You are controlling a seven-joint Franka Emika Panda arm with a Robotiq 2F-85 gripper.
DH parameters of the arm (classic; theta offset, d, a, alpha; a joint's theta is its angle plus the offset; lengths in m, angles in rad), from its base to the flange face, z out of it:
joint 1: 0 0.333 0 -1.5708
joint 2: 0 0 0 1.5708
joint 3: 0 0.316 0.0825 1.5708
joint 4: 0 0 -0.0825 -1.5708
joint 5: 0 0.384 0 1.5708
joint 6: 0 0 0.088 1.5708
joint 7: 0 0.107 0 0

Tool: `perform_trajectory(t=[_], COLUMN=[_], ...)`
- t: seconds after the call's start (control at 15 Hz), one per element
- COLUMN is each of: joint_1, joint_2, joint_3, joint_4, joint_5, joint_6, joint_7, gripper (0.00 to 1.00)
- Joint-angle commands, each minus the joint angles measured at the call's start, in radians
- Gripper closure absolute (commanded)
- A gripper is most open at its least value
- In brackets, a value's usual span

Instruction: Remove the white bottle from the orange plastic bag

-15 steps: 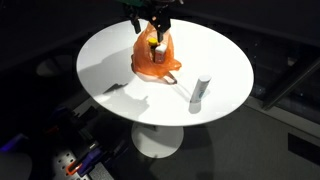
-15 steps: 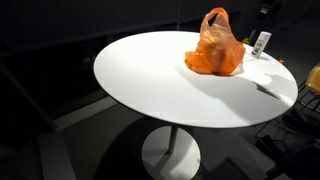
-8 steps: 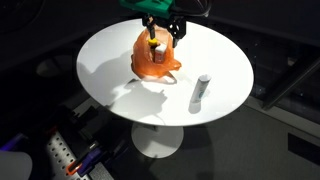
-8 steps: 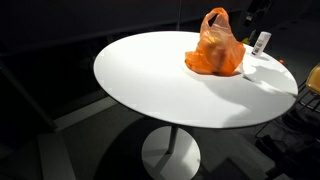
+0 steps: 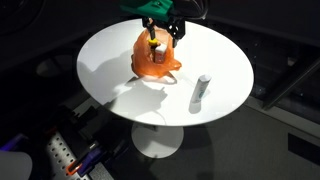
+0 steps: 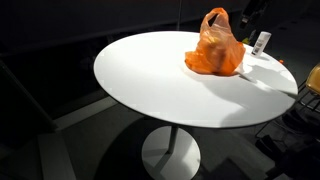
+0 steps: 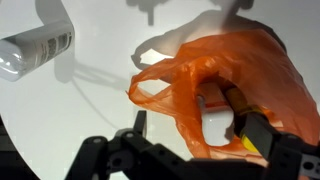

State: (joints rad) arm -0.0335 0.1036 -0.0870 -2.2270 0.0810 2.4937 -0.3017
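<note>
The orange plastic bag [image 5: 153,55] stands on the round white table [image 5: 110,60] and shows in both exterior views [image 6: 215,50]. In the wrist view the bag [image 7: 270,70] gapes open, with a white bottle [image 7: 214,120] inside beside a brown and yellow object [image 7: 243,112]. My gripper [image 5: 160,30] hangs open just above the bag's mouth. In the wrist view its fingers [image 7: 205,140] straddle the opening and hold nothing.
Another white bottle [image 5: 200,92] stands on the table outside the bag; it also shows in an exterior view [image 6: 261,42] and the wrist view [image 7: 35,50]. The table edge [image 6: 200,125] drops to a dark floor.
The gripper has come down and slightly sideways over the bag's mouth during the last second. The bag and the outer bottle have not moved.
</note>
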Motion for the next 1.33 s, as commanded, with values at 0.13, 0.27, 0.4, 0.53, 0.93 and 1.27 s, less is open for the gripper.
perform_trajectory(t=[0.13, 0.27, 0.4, 0.53, 0.93, 1.27], joint_1=[-0.020, -0.024, -0.031, -0.040, -0.077, -0.085], joint_2=[0.063, 0.087, 0.111, 0.128, 0.176, 0.208], joint_3=[0.036, 0.046, 0.058, 0.071, 0.120, 0.147], joint_4=[0.010, 0.015, 0.022, 0.027, 0.043, 0.062], joint_5=[0.006, 0.009, 0.014, 0.024, 0.051, 0.043], joint_6=[0.102, 0.126, 0.143, 0.154, 0.203, 0.218], joint_7=[-0.018, -0.026, -0.033, -0.045, -0.093, -0.093], gripper=[0.00, 0.00, 0.00, 0.00, 0.00, 0.00])
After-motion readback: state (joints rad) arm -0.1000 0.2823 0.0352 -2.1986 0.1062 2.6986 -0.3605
